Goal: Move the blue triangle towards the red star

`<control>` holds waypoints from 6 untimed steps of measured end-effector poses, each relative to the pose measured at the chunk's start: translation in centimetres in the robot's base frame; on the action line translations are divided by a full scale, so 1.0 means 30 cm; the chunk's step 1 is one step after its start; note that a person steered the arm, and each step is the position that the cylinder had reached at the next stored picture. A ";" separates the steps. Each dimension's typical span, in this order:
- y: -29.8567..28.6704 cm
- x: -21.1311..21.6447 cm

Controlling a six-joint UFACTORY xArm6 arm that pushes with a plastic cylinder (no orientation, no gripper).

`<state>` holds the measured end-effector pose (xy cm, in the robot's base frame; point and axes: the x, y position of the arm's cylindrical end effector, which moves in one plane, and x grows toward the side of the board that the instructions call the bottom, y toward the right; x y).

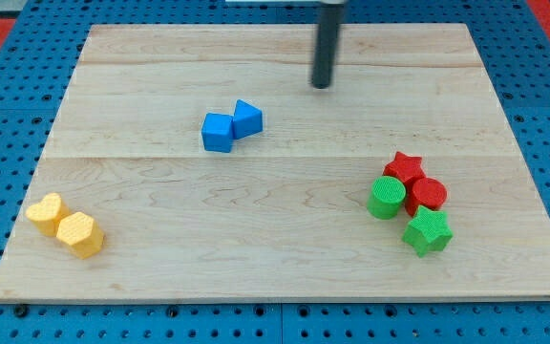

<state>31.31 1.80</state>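
Wooden board [285,229] on blue pegboard [8,105]

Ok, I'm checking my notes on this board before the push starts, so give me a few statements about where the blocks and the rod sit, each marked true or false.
1. My tip touches the blue triangle. False: it stands apart from it, toward the view's top right.
2. The blue triangle touches a blue cube on its left in the view. True.
3. The red star sits alone at the view's left. False: it is at the view's right, clustered with a red cylinder, a green cylinder and a green star.
4. Two yellow blocks lie near the view's bottom left corner. True.
5. The blue triangle is already beside the red star. False: bare board separates them.
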 end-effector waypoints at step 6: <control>-0.164 0.161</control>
